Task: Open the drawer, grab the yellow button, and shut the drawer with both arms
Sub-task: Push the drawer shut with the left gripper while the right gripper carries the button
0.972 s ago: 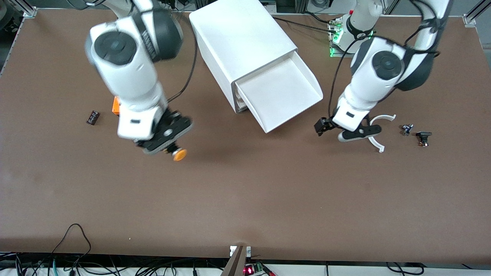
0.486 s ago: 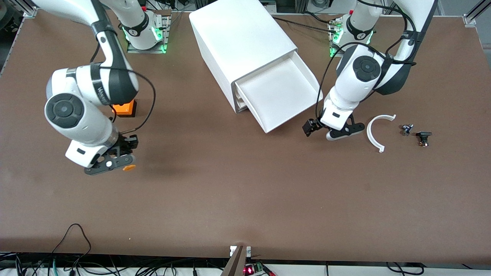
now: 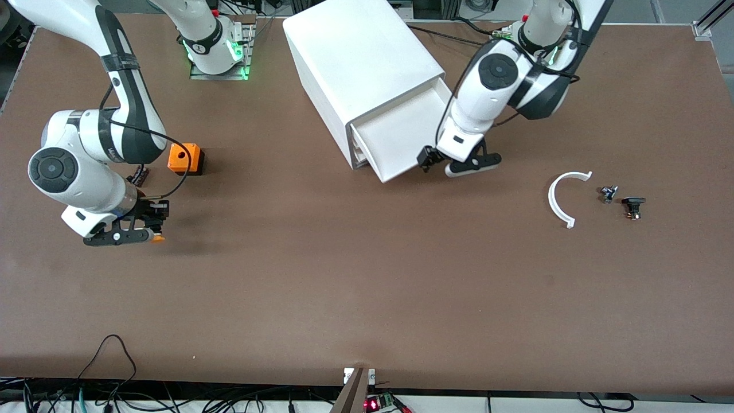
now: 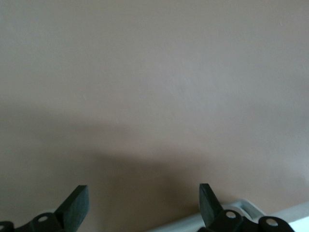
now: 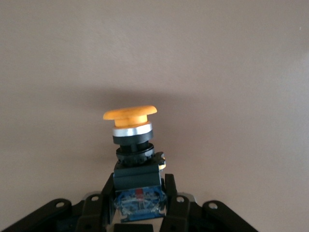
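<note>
Even overhead light fills the front view, bright on the white cabinet [image 3: 361, 63] and soft on the brown table [image 3: 367, 287], with faint shadows under both arms. Both wrist views look hazy, perhaps slightly out of focus, with a dim shadow patch.

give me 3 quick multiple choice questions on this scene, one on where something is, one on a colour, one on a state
1. Where is the button?
A. in the drawer
B. held in the right gripper
C. on the cabinet's top

2. What colour is the button's cap?
A. orange
B. green
C. white

3. How does the drawer stand?
A. fully shut
B. lifted out onto the table
C. partly open

Answers:
1. B: the right wrist view shows the right gripper clamped on the button's black body, over bare table.
2. A: the round cap on top is orange.
3. C: the white tray juts out of the cabinet, with the open left gripper at its front edge.
</note>
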